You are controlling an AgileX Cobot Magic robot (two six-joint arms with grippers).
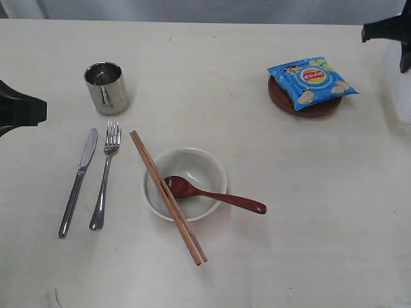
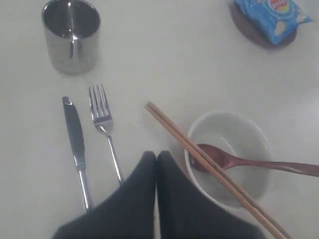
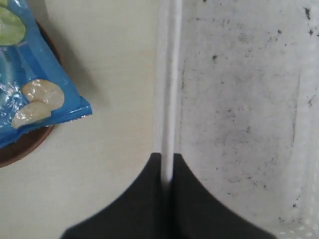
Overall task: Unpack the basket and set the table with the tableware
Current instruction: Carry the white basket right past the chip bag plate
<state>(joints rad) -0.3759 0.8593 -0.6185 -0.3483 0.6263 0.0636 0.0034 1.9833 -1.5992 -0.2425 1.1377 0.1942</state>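
Right end effector (image 3: 167,158) pinching basket (image 3: 169,74) rim, plate (image 3: 25,144) just beside.

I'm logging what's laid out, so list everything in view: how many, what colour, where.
cup: 1, steel, far left
fork: 1, steel, nearer than cup
knife: 1, steel, left of fork
bowl: 1, off-white, centre
chopsticks: 2, wooden, across bowl's rim
spoon: 1, dark red, head in bowl
plate: 1, brown, far right
chip bag: 1, blue, on plate
basket: 1, white, right edge
table: 1, cream, under everything
left gripper: 1, black, shut, left edge
right gripper: 1, black, shut on basket rim
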